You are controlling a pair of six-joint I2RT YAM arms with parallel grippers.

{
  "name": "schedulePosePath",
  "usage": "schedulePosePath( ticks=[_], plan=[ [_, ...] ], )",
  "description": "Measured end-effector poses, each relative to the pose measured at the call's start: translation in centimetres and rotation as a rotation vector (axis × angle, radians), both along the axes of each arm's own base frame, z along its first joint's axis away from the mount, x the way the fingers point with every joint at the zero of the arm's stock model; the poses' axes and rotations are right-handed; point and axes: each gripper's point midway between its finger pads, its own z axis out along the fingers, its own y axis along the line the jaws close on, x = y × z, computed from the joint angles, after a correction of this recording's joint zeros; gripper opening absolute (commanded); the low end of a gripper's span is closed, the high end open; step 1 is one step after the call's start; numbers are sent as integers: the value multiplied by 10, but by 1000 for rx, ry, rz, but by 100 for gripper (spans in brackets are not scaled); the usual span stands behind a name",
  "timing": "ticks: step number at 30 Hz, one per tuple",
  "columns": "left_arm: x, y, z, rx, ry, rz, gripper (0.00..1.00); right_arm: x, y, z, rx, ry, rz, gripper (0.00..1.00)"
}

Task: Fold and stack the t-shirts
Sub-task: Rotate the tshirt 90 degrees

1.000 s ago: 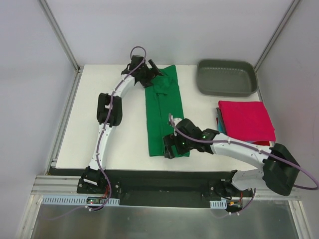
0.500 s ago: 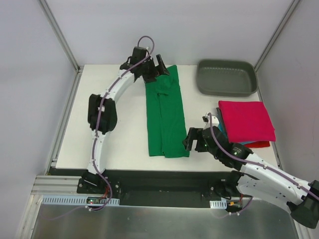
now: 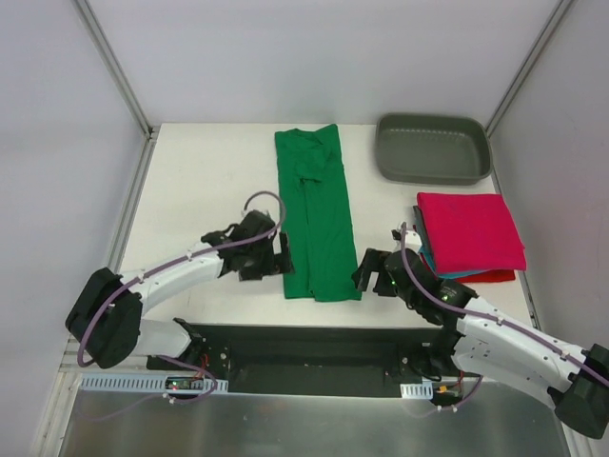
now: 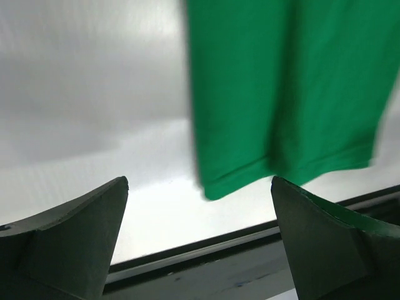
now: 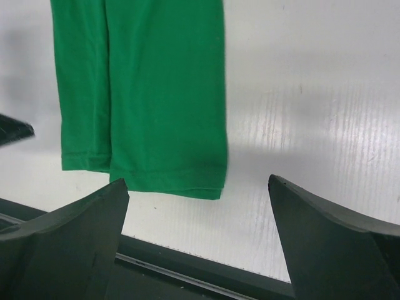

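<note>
Left gripper (image 3: 280, 259) is hanging wide open and holding nothing. It is sitting just off the left side of the green t-shirt (image 3: 316, 219), close to its near-left corner, and no contact is showing from above. Right gripper (image 3: 363, 271) is gaping just as wide, also empty, just off the shirt's near-right corner. Each wrist view is showing that shirt's near hem lying ahead of the open jaws, not between them.

The green t-shirt is lying flat between the two grippers as a long narrow strip running near to far, with its sides already folded in. The right wrist view is showing two layers at the hem, the left flap ending slightly short of the right one. The left wrist view is blurring, so that corner is only roughly readable.

Judged step: both grippers are lining up to take the near corners for the crosswise fold. To do it well:
- Each gripper should be coming in low at its own corner and biting every layer, including the short flap.
- Both should be closing together and lifting level so the strip is not skewing.
- The hem should be travelling straight toward the far end and landing square on it.
- Risk: a pinch catching only the top layer would be letting the side folds open.

Well to the right of the green t-shirt, a crimson-pink shirt (image 3: 471, 231) is topping a stack, with a teal shirt (image 3: 425, 249) and a red shirt (image 3: 497, 277) peeking out under it. Grey tray (image 3: 433, 171) is sitting to the far right of the green t-shirt, apart from it.
</note>
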Motion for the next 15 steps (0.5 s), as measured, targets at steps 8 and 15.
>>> schedulePosePath(
  ticks=[8, 15],
  plan=[
    [-52, 1, -55, 36, 147, 14, 71, -8, 7, -30, -21, 76, 38, 96],
    [-39, -24, -60, 13, 155, 6, 46, -8, 7, -38, -38, 100, 27, 97]
  ],
)
